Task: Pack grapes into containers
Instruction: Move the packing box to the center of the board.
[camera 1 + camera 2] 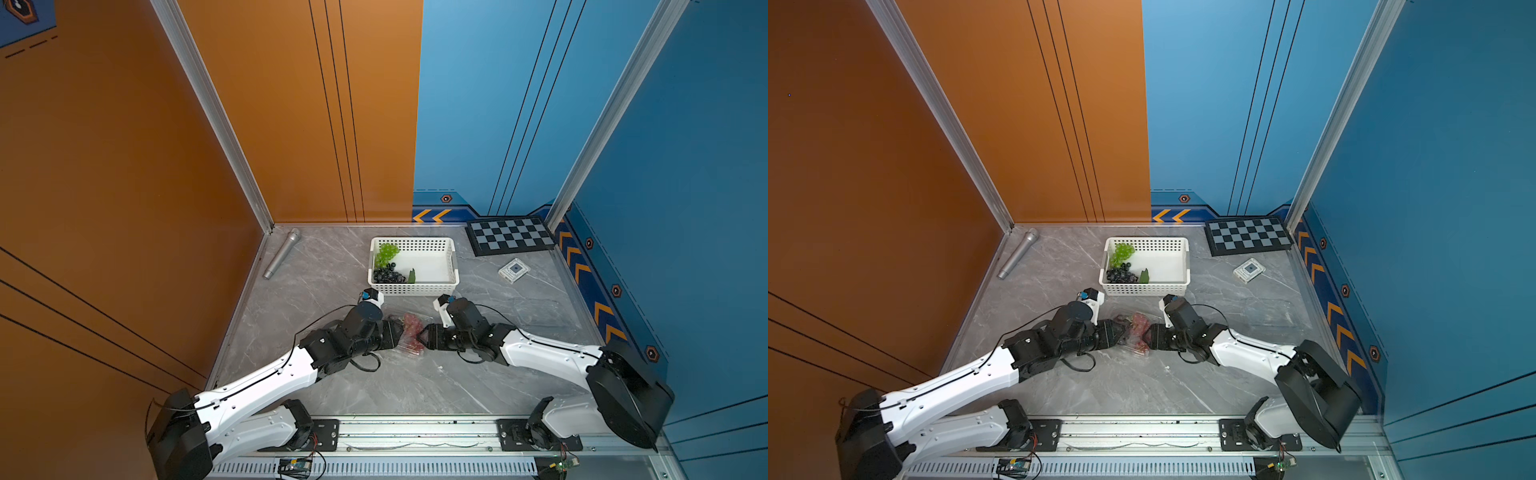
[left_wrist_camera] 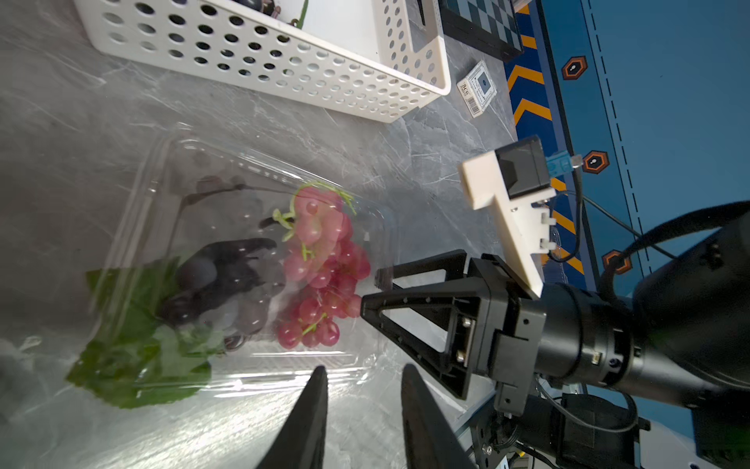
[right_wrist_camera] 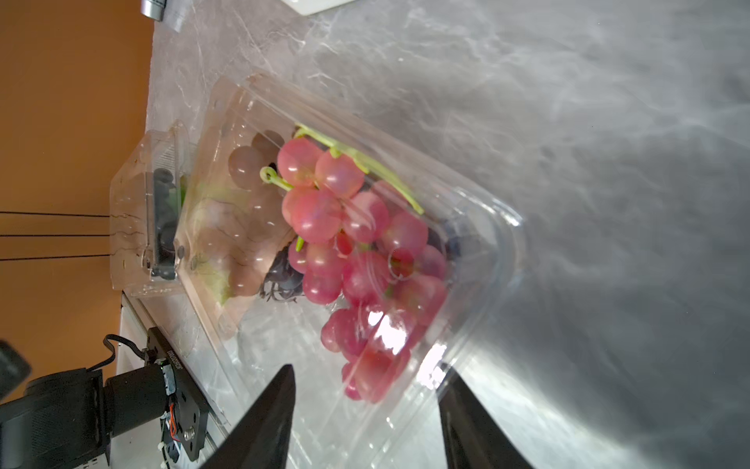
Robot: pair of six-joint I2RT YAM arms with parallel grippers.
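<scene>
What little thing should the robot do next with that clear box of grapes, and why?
Probably back both grippers off the box. Its lid seems already down over the red grapes, the left gripper and right gripper stand open at its ends, seemingly gripping nothing, and green grapes wait in the basket.

Light is bright and even; strong white glare on the clear container [image 3: 479,243] and table [image 3: 608,203]; wrist views blur at edges.
</scene>
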